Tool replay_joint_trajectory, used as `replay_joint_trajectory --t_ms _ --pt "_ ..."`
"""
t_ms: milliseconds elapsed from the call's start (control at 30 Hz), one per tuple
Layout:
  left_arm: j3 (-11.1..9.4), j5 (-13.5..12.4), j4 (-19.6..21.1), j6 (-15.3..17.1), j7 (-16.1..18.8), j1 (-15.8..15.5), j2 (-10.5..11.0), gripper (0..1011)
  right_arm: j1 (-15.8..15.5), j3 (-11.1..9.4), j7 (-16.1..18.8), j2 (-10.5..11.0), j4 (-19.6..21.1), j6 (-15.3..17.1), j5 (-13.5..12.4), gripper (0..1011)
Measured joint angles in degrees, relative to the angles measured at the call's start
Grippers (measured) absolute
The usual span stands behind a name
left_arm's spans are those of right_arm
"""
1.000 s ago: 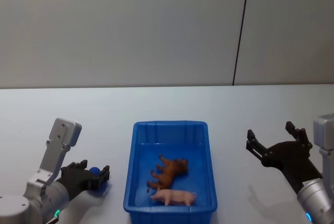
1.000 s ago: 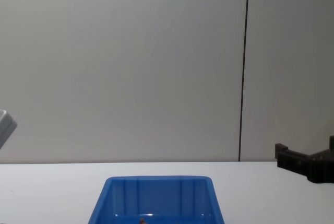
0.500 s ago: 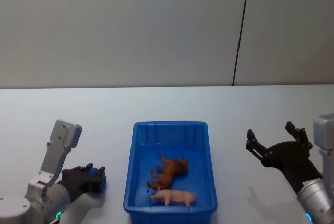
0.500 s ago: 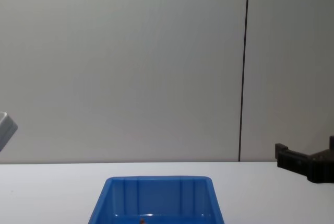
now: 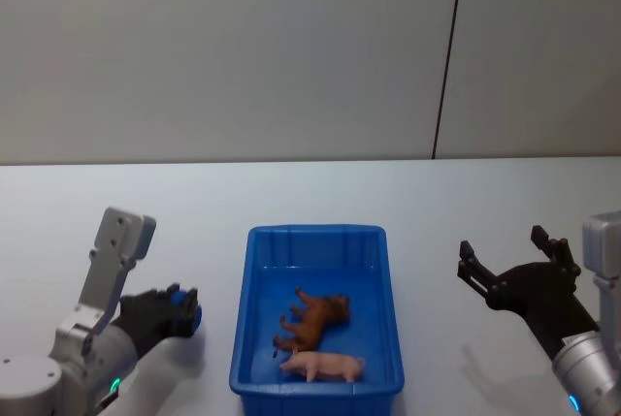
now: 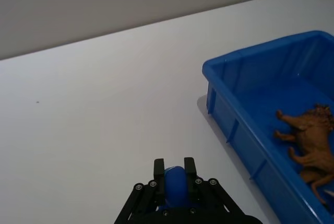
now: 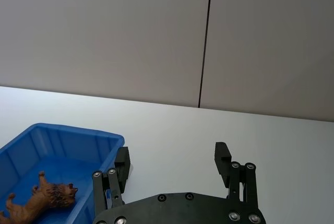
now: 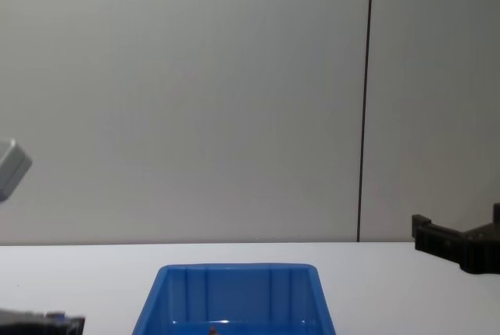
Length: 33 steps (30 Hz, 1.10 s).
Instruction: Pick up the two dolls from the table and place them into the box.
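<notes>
Resting in the box (image 5: 254, 338), the brown doll (image 5: 315, 319) and pink doll (image 5: 325, 367) need no further handling. My left hand (image 5: 184, 311) is closed on a blue ball over the bench (image 5: 194, 212); my right hand (image 5: 512, 262) hangs open, clear of the box.

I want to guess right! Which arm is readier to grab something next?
Probably right: the right claw is open beside the blue bin, while the left claw is shut. But the brown lion and pink pig lie inside.
</notes>
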State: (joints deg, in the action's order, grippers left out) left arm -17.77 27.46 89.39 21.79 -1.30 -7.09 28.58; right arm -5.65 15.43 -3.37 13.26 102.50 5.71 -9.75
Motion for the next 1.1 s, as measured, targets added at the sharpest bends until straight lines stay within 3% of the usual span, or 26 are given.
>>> replay_joint_trajectory --t_ms 433,767,1100 --pt "0.2 -2.7 2.6 -3.4 -1.7 -1.9 -0.8 192 0.0 0.0 0.0 0.0 0.0 0.0 0.0 1001" --pt "0.2 -3.4 3.4 -6.7 -7.1 -3.0 -1.1 192 0.0 0.0 0.0 0.0 0.0 0.0 0.0 1001" --pt "0.0 -2.5 3.0 -9.6 -14.8 -3.6 -1.1 192 0.0 0.0 0.0 0.0 0.0 0.0 0.0 1001"
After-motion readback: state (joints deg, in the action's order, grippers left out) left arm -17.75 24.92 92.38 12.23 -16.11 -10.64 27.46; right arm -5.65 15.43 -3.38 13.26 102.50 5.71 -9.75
